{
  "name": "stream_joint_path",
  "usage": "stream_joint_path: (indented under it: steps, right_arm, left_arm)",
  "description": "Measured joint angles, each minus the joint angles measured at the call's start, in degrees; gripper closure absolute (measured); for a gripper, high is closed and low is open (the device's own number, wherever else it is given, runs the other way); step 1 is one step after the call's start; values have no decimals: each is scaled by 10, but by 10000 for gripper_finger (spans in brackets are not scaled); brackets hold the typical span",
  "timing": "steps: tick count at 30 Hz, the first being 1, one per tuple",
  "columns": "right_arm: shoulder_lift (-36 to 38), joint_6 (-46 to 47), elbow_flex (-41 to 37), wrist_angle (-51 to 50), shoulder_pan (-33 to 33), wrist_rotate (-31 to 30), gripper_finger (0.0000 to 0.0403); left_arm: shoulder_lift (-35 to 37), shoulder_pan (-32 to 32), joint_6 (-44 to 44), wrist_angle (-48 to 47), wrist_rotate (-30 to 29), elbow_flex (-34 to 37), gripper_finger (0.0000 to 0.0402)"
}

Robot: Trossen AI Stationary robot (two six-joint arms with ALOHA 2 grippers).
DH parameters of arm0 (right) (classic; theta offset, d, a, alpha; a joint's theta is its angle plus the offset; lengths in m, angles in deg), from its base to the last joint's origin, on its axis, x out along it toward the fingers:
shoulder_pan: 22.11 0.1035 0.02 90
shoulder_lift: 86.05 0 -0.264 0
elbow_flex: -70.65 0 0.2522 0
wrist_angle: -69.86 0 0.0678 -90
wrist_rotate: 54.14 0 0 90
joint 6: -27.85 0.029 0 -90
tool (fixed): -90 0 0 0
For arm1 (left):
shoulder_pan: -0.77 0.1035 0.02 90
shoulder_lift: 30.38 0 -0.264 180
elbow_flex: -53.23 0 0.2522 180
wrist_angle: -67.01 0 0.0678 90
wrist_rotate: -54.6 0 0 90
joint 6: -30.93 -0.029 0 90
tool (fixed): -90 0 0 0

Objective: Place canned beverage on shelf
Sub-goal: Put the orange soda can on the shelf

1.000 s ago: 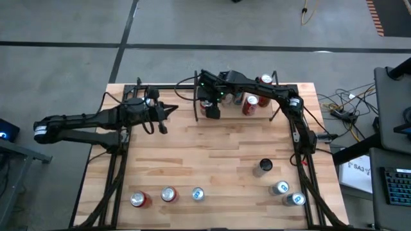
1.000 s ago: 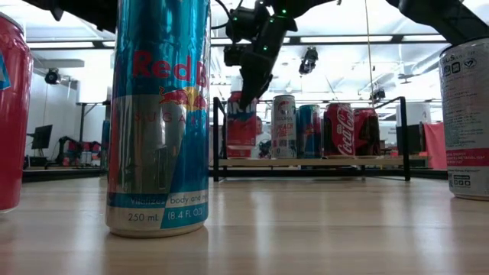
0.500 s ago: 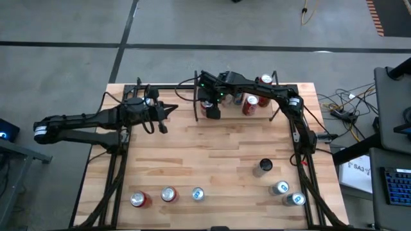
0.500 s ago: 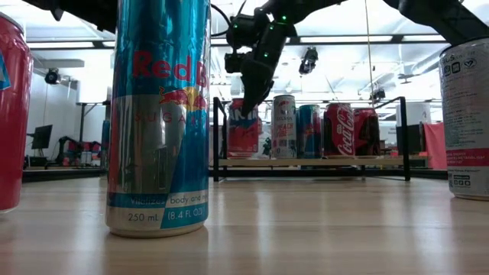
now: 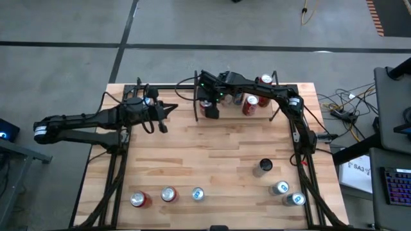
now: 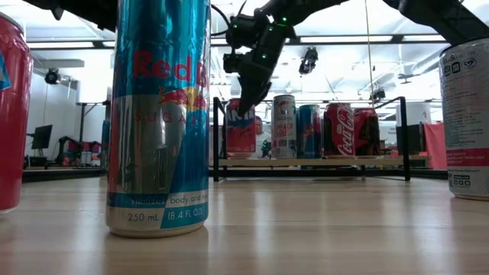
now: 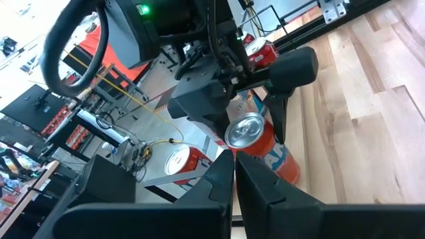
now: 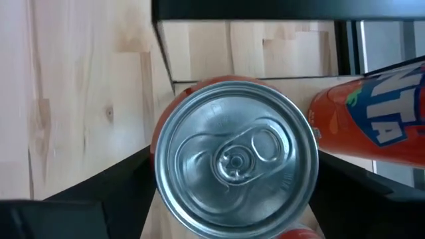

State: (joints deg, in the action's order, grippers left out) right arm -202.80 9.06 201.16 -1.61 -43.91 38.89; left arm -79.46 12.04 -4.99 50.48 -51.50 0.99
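Note:
An orange-red can [image 8: 236, 159] stands upright on its base at the left end of the shelf [image 6: 313, 162], a light-wood board with black rails at the table's far edge. My right gripper [image 5: 210, 109] is open above it, pointing steeply down. Its fingers [image 7: 279, 116] stand on either side of the can's upper part [image 7: 244, 129], and I cannot tell whether they touch it. My left gripper [image 7: 232, 179] is shut on nothing. It hovers over the table's far left [image 5: 172, 109], pointing toward the shelf.
More cans [image 5: 250, 102] stand on the shelf to the right of the orange-red one, and an orange can [image 8: 372, 113] close behind it. Several cans stand near the table's front edge, left [image 5: 168, 194] and right [image 5: 280, 187]. A tall blue can [image 6: 158, 114] fills the low view's foreground.
My right gripper's fingers have spread a little about the can at the shelf's left end. The can stays upright on the shelf board.

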Motion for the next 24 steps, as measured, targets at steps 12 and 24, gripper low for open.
stream_joint_path:
  steps: [12, 24]
  right_arm:
    - [2, 2, 4, 0, -1, -8, 54]
    - [3, 18, 85, -42, 1, -32, 54]
  left_arm:
    - [0, 0, 0, 1, 0, 0, 402]
    - [0, 0, 0, 2, 0, 0, 402]
